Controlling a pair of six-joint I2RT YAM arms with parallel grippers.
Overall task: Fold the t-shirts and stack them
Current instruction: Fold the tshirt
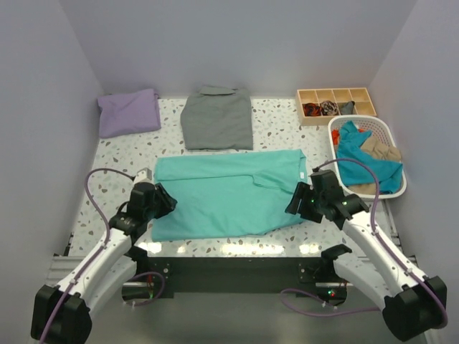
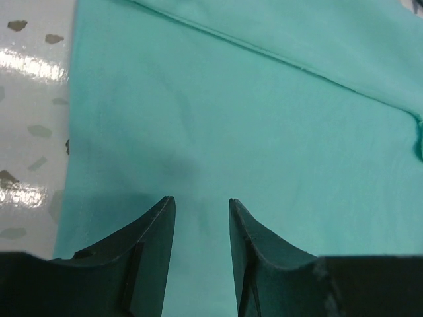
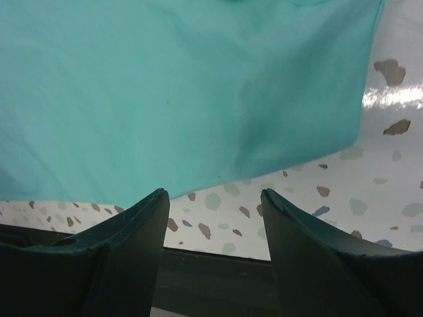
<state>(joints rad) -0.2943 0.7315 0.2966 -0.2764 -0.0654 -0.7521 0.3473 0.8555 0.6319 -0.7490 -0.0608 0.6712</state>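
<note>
A turquoise-green t-shirt (image 1: 222, 193) lies flat across the middle of the table, partly folded, with a small white label (image 1: 302, 174) at its right end. A folded lavender-purple shirt (image 1: 129, 112) sits at the back left, and a folded grey shirt (image 1: 217, 119) at the back centre. My left gripper (image 1: 166, 201) is partly open and empty, low over the shirt's left part (image 2: 251, 132). My right gripper (image 1: 296, 203) is open and empty, at the shirt's right near corner (image 3: 198, 86), over bare table.
A white basket (image 1: 395, 188) with mixed clothes stands at the right. A wooden compartment tray (image 1: 334, 96) with small items is at the back right. The table's near edge (image 3: 218, 264) lies just under my right gripper. Walls close in on three sides.
</note>
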